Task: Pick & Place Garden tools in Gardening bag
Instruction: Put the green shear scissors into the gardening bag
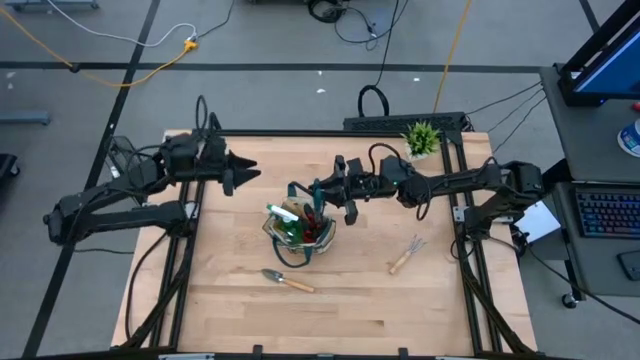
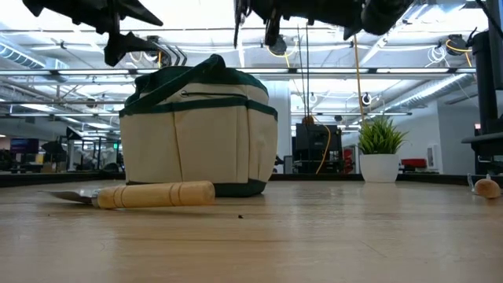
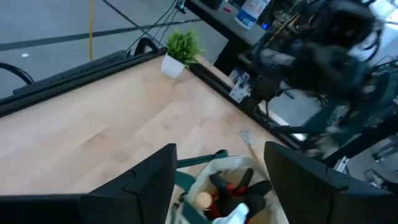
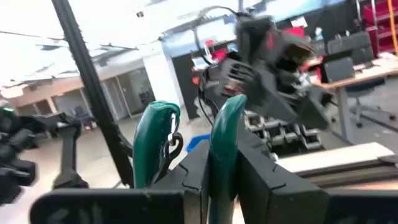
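Note:
The khaki gardening bag [image 1: 300, 230] with green trim stands upright mid-table, also in the low view [image 2: 196, 134]. It holds a spray bottle, a red-and-black glove [image 3: 233, 190] and other tools. My right gripper [image 1: 325, 190] hovers over the bag's far right rim, shut on the green-handled pruners [image 4: 186, 143]. My left gripper [image 1: 248, 175] is open and empty, above the table left of the bag. A wooden-handled trowel [image 1: 287, 281] lies flat near the bag's near side. A hand fork [image 1: 405, 255] lies flat to the right. My right gripper holds the pruners by one green handle [image 4: 221, 155], which runs between its two fingers. The other handle [image 4: 155, 143] stands free beside one finger [image 4: 193, 180]. Both handle ends stick out past the fingertips. The pruners are lifted clear, above the bag; their blades are hidden.
A small potted plant [image 1: 422, 138] stands at the table's far right corner. The table's near half is bare wood apart from the trowel and the hand fork. Cables and a black rail run along the far edge.

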Robot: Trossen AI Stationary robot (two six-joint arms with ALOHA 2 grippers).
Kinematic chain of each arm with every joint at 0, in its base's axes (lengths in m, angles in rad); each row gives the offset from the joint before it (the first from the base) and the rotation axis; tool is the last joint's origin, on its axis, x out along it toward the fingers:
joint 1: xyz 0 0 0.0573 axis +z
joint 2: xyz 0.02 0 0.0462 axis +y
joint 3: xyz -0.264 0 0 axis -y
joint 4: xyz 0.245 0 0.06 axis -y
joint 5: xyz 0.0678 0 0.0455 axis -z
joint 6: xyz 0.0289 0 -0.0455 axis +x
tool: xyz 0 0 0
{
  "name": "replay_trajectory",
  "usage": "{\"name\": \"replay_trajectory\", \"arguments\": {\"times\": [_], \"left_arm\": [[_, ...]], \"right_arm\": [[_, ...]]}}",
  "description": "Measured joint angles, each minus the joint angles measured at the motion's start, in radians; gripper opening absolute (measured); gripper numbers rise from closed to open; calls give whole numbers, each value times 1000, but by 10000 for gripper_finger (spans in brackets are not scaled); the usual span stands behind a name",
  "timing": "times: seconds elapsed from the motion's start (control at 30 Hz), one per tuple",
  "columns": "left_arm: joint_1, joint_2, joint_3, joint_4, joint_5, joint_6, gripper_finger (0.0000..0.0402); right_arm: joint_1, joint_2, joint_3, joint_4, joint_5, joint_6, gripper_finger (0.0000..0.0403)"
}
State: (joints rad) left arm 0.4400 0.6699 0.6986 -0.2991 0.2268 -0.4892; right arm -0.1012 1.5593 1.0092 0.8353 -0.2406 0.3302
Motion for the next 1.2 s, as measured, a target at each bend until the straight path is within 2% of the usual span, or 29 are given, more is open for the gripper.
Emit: {"name": "replay_trajectory", "arguments": {"times": [0.13,0.3,0.57,0.77,1.03,1.2], "left_arm": [[-106,5,-3,12,-108,-14,250],[-217,13,-3,14,-224,-30,250],[-335,12,-3,19,-342,-44,250],[-358,11,-26,55,-359,-55,250],[-358,10,-237,388,-298,-114,250],[-361,10,-304,480,-298,-144,250]], "right_arm": [[-4,52,0,69,-1,47,47],[-4,135,0,191,-52,148,47],[-11,180,0,237,-59,208,47],[-8,207,13,225,-107,207,47],[4,229,43,197,-209,155,47],[26,228,50,152,-215,71,47]]}}
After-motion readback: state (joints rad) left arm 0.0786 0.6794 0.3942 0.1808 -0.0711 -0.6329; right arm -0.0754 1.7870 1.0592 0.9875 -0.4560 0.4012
